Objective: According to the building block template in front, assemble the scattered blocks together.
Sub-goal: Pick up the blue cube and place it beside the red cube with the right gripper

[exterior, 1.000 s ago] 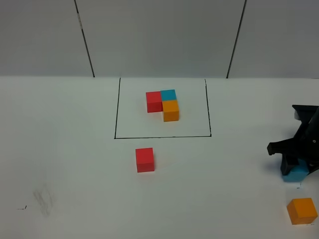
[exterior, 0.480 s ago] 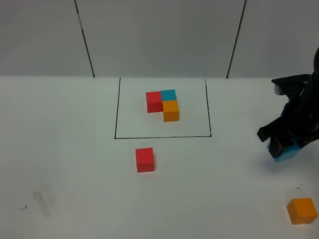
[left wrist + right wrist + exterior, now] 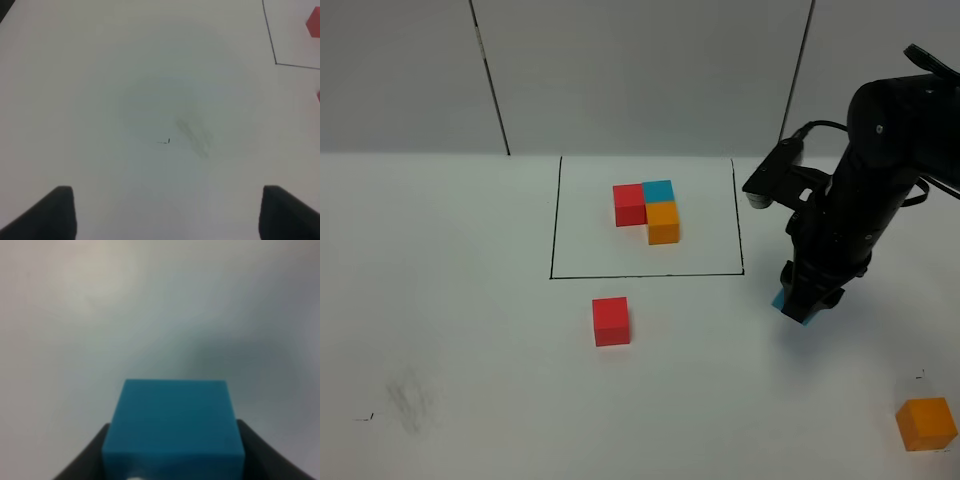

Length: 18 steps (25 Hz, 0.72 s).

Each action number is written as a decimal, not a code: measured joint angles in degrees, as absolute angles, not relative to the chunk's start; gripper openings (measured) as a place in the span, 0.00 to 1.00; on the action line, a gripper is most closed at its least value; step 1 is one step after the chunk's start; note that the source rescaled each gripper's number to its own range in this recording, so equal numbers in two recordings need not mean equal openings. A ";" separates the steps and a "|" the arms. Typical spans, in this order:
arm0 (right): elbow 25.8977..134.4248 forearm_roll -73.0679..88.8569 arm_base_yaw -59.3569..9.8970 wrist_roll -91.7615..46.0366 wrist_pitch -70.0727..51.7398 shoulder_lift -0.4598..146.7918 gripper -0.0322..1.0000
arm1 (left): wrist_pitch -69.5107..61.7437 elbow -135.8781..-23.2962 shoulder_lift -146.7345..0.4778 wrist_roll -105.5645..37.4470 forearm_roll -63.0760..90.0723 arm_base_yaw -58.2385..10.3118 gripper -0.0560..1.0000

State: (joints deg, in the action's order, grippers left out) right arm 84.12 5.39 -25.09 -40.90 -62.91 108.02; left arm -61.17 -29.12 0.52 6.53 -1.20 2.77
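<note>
While between fingers (image 3: 89,462), blue cube (image 3: 172,425) askew.

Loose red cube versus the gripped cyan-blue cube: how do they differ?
The small red cube sits free on the white table; the cyan-blue cube is clamped in the right gripper. Red lies in front of the black outline, cyan off its right front corner. Both are plain cubes.

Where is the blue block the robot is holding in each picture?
Exterior high: the blue block pokes out under the right hand, just right of the black outline.
Left wrist: not in it.
Right wrist: close up, between the hand's fingers.
Shared landmark: the black outline, seen from high and left wrist.
</note>
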 joint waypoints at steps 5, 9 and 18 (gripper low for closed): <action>85.61 3.66 -28.43 -50.21 -61.22 108.57 0.14 | -61.17 -29.12 0.52 6.53 -1.20 2.77 0.95; 90.94 -1.56 -31.49 -52.32 -61.83 112.28 0.14 | -61.17 -29.12 0.52 6.53 -1.20 2.77 0.95; 106.88 -3.89 -34.66 -53.83 -69.41 124.28 0.14 | -61.17 -29.12 0.52 6.53 -1.20 2.77 0.95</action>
State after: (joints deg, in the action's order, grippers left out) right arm 106.88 -3.89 -34.66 -53.83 -69.41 124.28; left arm -61.17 -29.12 0.52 6.53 -1.20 2.77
